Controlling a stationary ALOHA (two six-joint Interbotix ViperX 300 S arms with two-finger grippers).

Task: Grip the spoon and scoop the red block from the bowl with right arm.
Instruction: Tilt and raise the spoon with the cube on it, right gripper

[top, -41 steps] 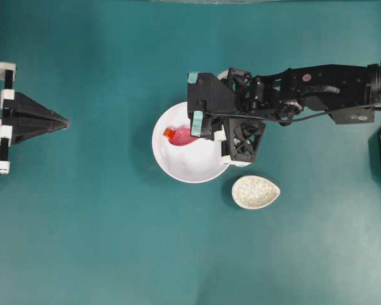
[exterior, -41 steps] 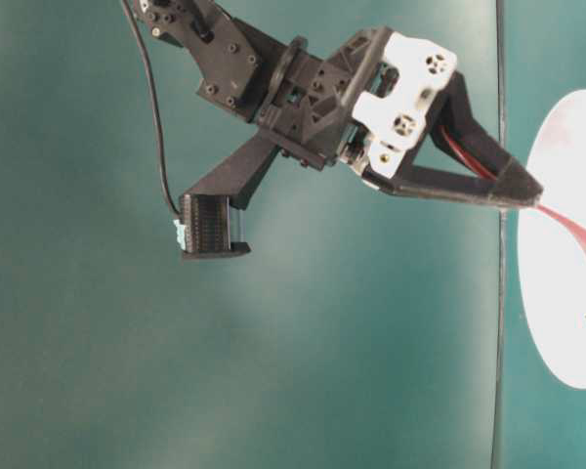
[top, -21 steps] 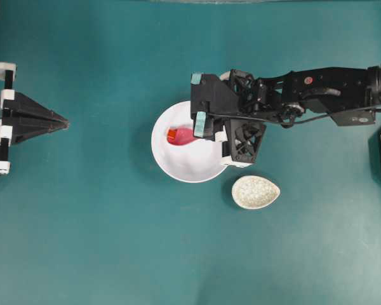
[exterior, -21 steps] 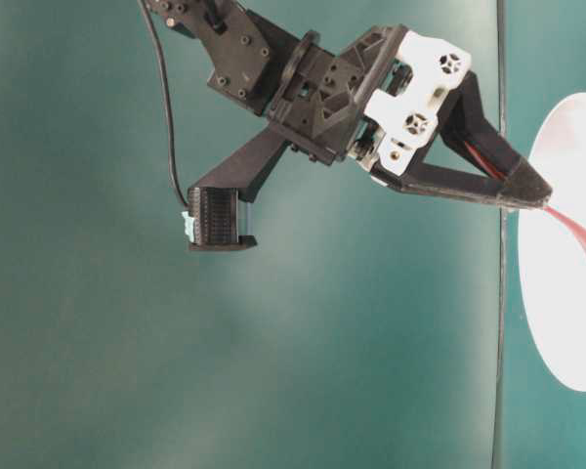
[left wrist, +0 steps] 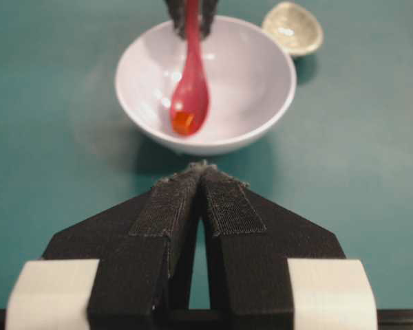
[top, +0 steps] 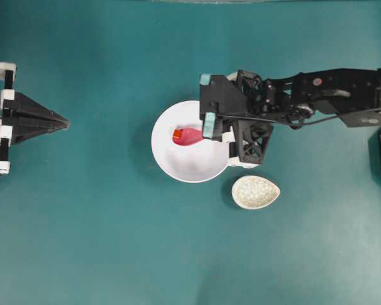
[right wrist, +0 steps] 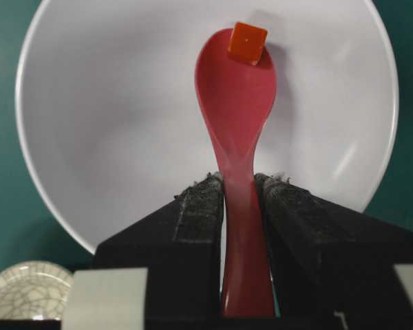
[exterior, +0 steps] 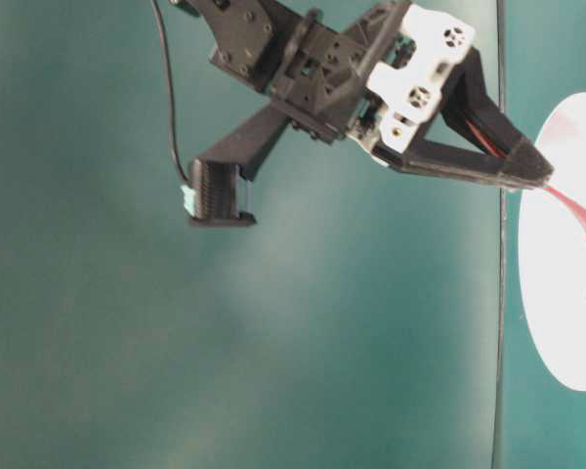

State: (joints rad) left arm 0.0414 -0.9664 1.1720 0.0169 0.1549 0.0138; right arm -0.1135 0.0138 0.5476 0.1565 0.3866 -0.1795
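My right gripper [right wrist: 239, 182] is shut on the handle of the pink spoon [right wrist: 235, 96], and the scoop points out over the white bowl [right wrist: 110, 103]. The red block [right wrist: 248, 42] rests at the scoop's far tip. From overhead, the right gripper [top: 206, 133] is at the bowl's right rim, with the spoon [top: 189, 135] and block [top: 177, 135] over the bowl [top: 162, 155]. In the left wrist view the block [left wrist: 184, 122] lies in the spoon [left wrist: 190, 89]. My left gripper [top: 65, 120] is shut and empty, far left of the bowl.
A small speckled beige oval dish [top: 255, 192] sits on the teal table just right of and below the bowl, under the right arm's wrist. The left gripper [left wrist: 202, 168] points at the bowl's [left wrist: 206, 146] near wall from a short way off.
The right gripper has drawn back to the right and risen a little with the spoon. The red block has come along on the scoop's tip. The left arm has not moved.
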